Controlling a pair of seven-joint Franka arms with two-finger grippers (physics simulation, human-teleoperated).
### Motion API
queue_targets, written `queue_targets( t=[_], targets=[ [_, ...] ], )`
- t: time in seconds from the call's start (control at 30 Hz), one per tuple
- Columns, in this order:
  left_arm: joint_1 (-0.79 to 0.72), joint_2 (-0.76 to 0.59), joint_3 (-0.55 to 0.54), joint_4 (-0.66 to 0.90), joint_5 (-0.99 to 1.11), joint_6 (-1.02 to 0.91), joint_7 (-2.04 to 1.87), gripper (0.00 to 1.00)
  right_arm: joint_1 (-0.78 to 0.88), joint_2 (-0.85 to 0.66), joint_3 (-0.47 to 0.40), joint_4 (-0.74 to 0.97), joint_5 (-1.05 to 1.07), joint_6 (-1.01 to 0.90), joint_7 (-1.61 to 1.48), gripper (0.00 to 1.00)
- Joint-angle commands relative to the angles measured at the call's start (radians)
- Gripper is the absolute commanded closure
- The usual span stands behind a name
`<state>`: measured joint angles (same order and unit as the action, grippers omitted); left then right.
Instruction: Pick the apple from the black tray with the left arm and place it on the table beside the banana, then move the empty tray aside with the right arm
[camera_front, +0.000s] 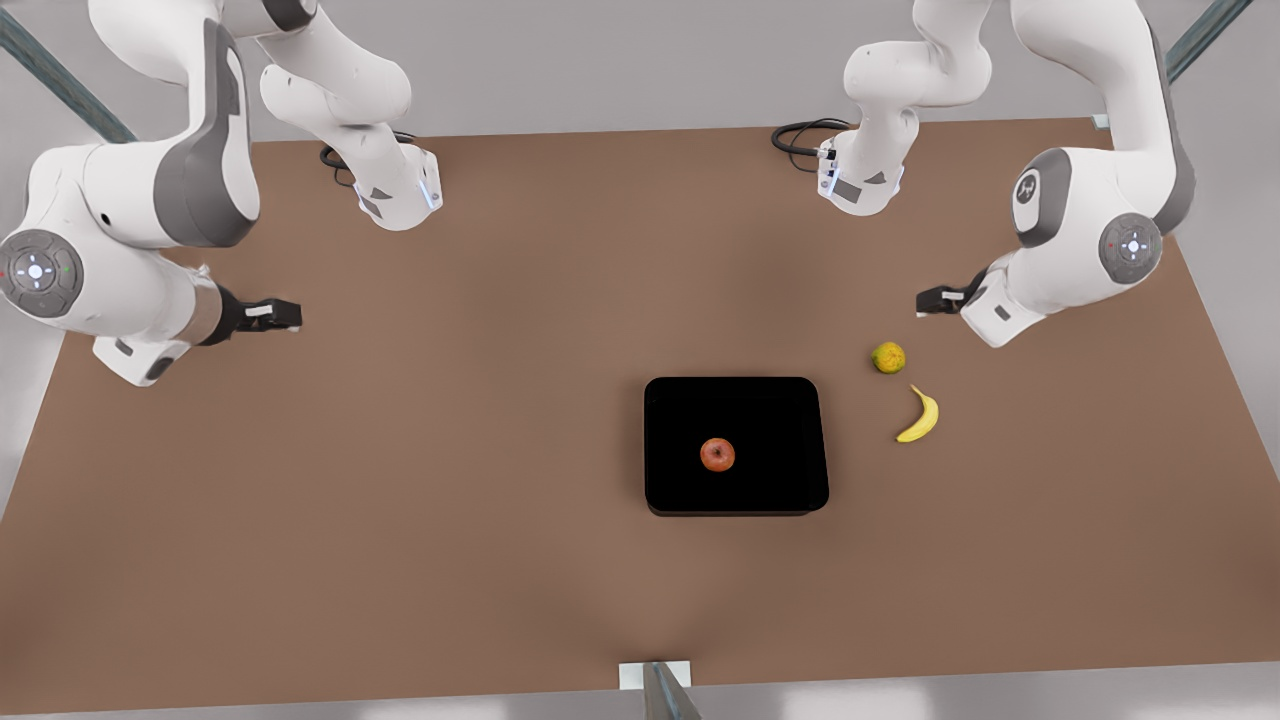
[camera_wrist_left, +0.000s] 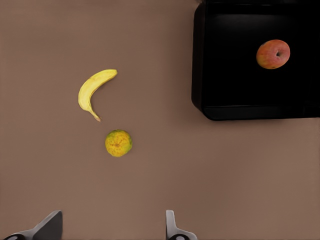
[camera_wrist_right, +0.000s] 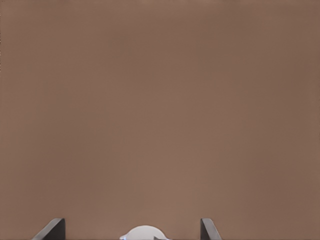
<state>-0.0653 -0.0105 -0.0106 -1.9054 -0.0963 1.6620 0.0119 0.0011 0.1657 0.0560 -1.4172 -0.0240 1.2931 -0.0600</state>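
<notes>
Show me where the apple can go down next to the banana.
Bare table lies on the banana's far side from the black tray. The gap between banana and tray is narrower; the yellow-green fruit crowds one tip.

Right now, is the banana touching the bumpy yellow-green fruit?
Apart. The left wrist view shows bare table between the banana and the yellow-green fruit; the front view shows the same gap.

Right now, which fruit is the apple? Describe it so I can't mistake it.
Find the black tray on the brown table. The apple sits alone inside it. It is round and red-orange; the banana and the bumpy yellow-green fruit lie outside on the table.
</notes>
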Motion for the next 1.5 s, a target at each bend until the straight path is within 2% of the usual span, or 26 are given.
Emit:
queue_targets(
  t=[0.0, 0.03, 0.07, 0.1, 0.13, 0.2, 0.23, 0.33, 0.6, 0.73, 0.83, 0.9, 1.47],
  targets=[
    [-0.027, 0.001, 0.001, 0.0, -0.005, 0.186, 0.014, 0.0, -0.003, 0.0, -0.001, 0.0, -0.002, 0.112, -0.058, 0.0],
    [-0.034, 0.01, 0.0, 0.015, -0.007, 0.186, 0.016, 0.0, -0.004, 0.0, -0.001, 0.0, -0.001, 0.112, -0.06, 0.0],
    [-0.114, 0.076, -0.006, 0.078, 0.0, 0.186, 0.003, 0.0, -0.004, 0.0, -0.001, -0.002, -0.001, 0.112, -0.06, 0.0],
    [-0.277, 0.205, -0.005, 0.242, 0.013, 0.164, -0.182, 0.0, -0.004, 0.0, -0.001, -0.002, -0.001, 0.112, -0.06, 0.0],
    [-0.361, 0.32, -0.005, 0.425, 0.021, 0.108, -0.395, 0.0, -0.004, 0.0, -0.001, -0.002, -0.001, 0.114, -0.058, 0.0],
    [-0.493, 0.475, -0.005, 0.583, 0.021, 0.11, -0.639, 0.0, -0.006, 0.0, -0.002, -0.003, -0.001, 0.114, -0.058, 0.0],
    [-0.51, 0.532, -0.005, 0.623, 0.023, 0.148, -0.65, 0.0, -0.006, 0.0, -0.002, -0.003, -0.001, 0.114, -0.06, 0.0],
    [-0.559, 0.598, -0.003, 0.626, 0.067, 0.272, -0.721, 0.0, -0.006, 0.002, -0.004, -0.003, 0.001, 0.115, -0.06, 0.0],
    [-0.536, 0.727, 0.034, 0.625, 0.023, 0.32, -0.813, 0.0, -0.006, 0.005, -0.004, -0.009, 0.007, 0.144, -0.058, 0.0],
    [-0.536, 0.77, 0.032, 0.625, 0.024, 0.421, -0.912, 0.0, -0.006, 0.003, -0.005, -0.009, 0.007, 0.146, -0.061, 0.0],
    [-0.536, 0.799, 0.035, 0.625, 0.039, 0.453, -0.908, 0.0, -0.006, 0.003, -0.005, -0.022, 0.013, 0.235, -0.058, 0.0],
    [-0.519, 0.808, 0.04, 0.618, 0.101, 0.453, -0.9, 0.0, -0.006, 0.003, -0.005, -0.022, 0.055, 0.299, -0.054, 0.0],
    [-0.542, 0.871, 0.032, 0.585, 0.185, 0.452, -0.696, 0.0, 0.003, 0.009, 0.002, -0.089, 0.052, 0.338, -0.038, 0.0]
  ],
)
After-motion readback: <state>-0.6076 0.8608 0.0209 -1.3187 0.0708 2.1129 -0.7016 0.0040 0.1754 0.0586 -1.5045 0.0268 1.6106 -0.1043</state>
